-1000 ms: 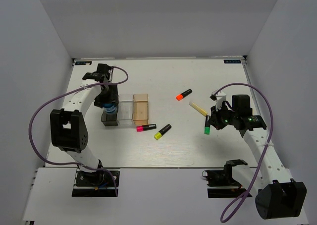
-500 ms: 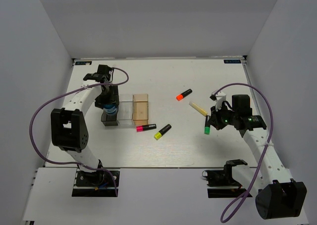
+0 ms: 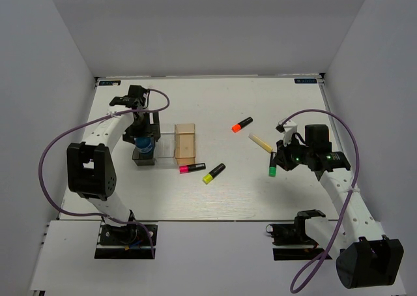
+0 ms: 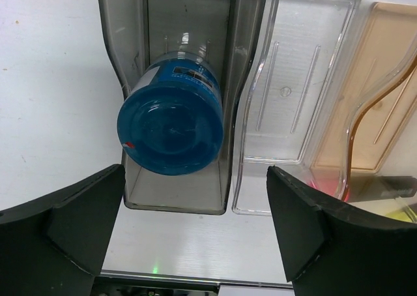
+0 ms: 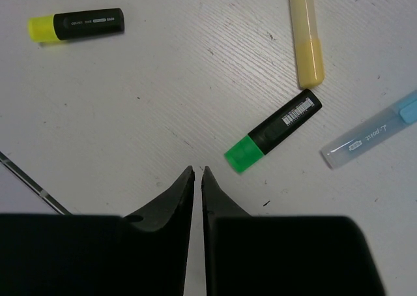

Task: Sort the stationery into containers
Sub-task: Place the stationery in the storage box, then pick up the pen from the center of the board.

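The blue round roll [image 4: 172, 130] lies inside the dark grey bin [image 4: 124, 61], also seen from above [image 3: 144, 141]. My left gripper [image 4: 195, 178] hovers over that bin, open and empty, with the jaws wide apart. The clear bin [image 4: 293, 81] and the tan bin [image 4: 384, 81] sit beside it to the right. My right gripper [image 5: 197, 171] is shut and empty, well above the table. The green-capped highlighter [image 5: 273, 131] lies just ahead and to the right of its tips. The pale yellow stick [image 5: 305, 35] and the yellow-capped highlighter [image 5: 77, 25] lie farther off.
An orange-capped highlighter [image 3: 242, 124] lies mid-table. A pink-capped one [image 3: 192, 168] lies just in front of the tan bin [image 3: 186, 143]. A clear pale-blue pen [image 5: 374, 136] lies right of the green highlighter. White walls enclose the table on three sides.
My left gripper has shifted very slightly over the grey bin; the blue roll stays in it. My right arm has not moved.
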`<state>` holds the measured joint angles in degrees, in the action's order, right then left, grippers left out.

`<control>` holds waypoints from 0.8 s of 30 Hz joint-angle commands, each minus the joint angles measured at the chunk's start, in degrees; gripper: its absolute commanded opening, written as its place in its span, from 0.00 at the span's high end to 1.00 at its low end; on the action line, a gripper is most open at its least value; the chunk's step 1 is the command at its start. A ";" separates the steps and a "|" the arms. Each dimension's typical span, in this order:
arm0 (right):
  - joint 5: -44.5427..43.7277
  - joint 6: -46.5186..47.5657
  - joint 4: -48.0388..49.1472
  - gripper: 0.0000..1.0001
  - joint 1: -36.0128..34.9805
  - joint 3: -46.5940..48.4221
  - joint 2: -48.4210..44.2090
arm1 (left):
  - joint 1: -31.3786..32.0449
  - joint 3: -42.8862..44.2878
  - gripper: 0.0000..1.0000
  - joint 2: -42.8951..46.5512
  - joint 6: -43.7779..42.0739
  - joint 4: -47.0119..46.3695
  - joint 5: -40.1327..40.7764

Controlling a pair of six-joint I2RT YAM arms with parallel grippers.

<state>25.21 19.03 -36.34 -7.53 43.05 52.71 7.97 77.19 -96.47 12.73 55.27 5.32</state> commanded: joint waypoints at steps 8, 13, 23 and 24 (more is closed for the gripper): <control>0.62 2.05 -0.22 0.10 -0.29 1.52 0.81 | 4.49 0.60 0.22 10.12 -2.09 -1.38 -5.22; 1.34 2.08 0.04 1.00 -2.48 3.61 6.51 | 16.43 -5.54 1.00 19.20 -4.11 -6.13 -13.22; -2.71 -1.18 0.39 0.68 -4.78 5.91 11.81 | 42.21 -8.11 0.29 11.83 -14.49 -8.23 -5.59; -3.41 -1.27 0.39 0.68 -4.69 5.91 11.63 | 42.57 -8.11 0.27 9.65 -14.49 -9.98 -6.98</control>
<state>23.53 18.83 -36.34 -12.12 46.70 64.86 49.58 69.58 -84.71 1.58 47.59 -1.96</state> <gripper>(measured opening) 0.318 0.723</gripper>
